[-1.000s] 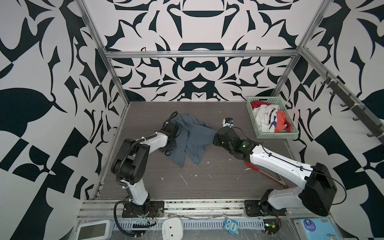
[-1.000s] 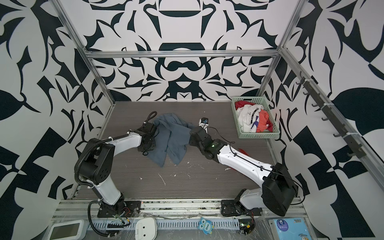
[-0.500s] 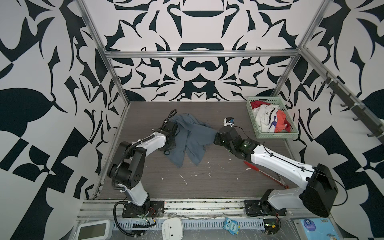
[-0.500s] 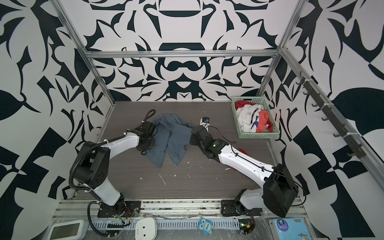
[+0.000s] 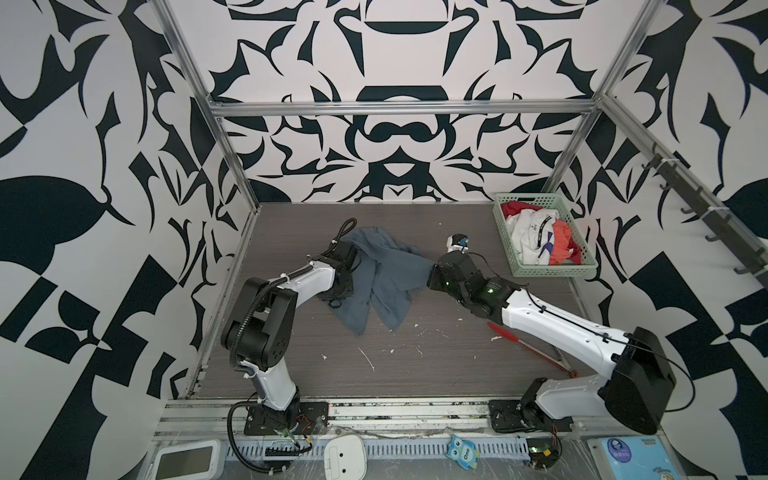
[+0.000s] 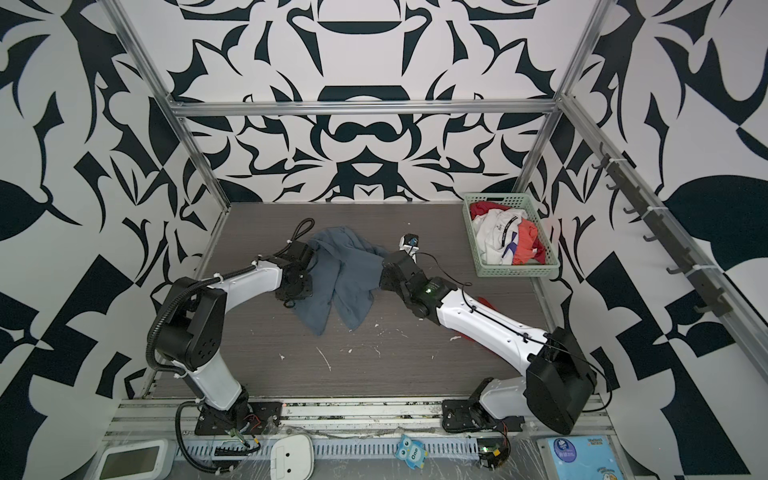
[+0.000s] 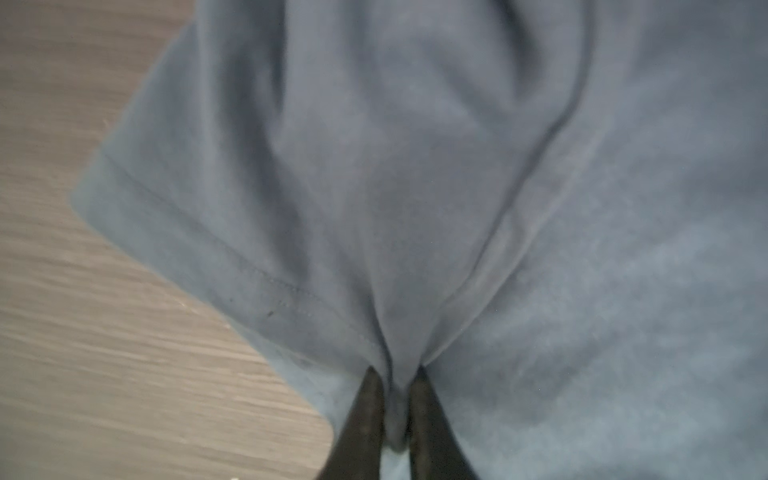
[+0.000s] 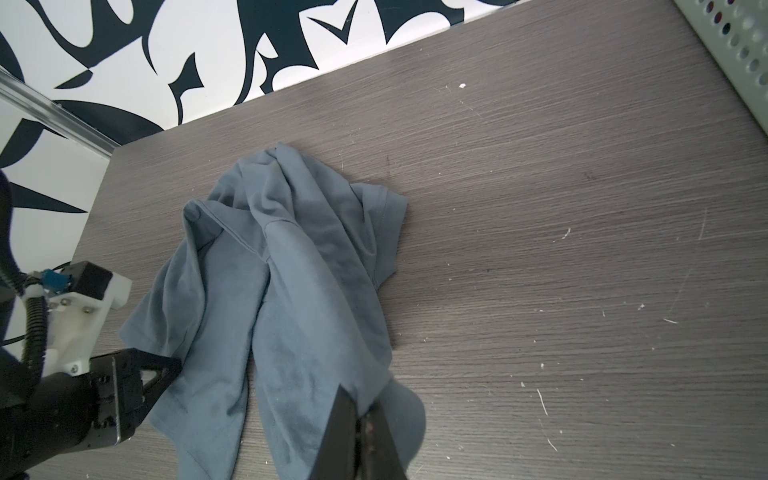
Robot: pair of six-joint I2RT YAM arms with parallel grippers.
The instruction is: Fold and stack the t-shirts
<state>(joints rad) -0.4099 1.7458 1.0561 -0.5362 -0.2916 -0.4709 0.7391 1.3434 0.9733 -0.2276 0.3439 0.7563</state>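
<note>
Two arms, each with one tool; one blue-grey t-shirt (image 5: 382, 282) out on the bench (image 5: 415, 374), crumpled and stretched between the two tools; one pale green basket (image 5: 544, 272) well beyond the right tool, on the side away from the left tool, holding a white t-shirt (image 5: 532, 237) with a dark stripe and red-orange cloth (image 5: 561, 245), though how many garments that makes I cannot tell. The left tool (image 7: 395, 370) has its jaws almost together, pinching a fold of the blue-grey t-shirt beside a stitched sleeve hem; the right tool (image 8: 361, 403) is closed on the opposite edge of the same shirt, its tips well above the bench. The bench is dark grey wood grain, scratched and flecked with white scraps; black-and-white patterned walls (image 5: 395, 62) and a metal frame (image 5: 399, 109) enclose it. Against a second ago, little differs; the shirt keeps the same shape and both tools sit at the same edges.
</note>
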